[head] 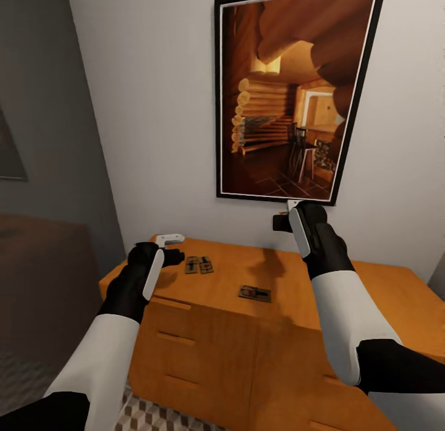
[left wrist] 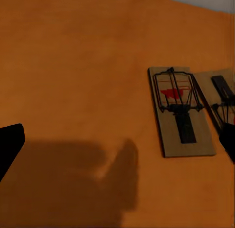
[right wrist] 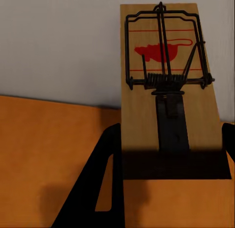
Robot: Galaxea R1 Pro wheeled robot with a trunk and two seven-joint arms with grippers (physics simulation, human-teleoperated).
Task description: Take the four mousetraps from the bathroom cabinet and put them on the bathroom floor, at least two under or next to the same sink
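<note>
Clearly, mousetrap (right wrist: 169,90) in right claw (right wrist: 166,164) bears no writing.

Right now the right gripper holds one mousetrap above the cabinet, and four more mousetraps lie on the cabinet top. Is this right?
Not quite: three mousetraps lie on the cabinet top, not four. The head view shows a pair near the left gripper and a single one. The right gripper does hold one mousetrap.
</note>
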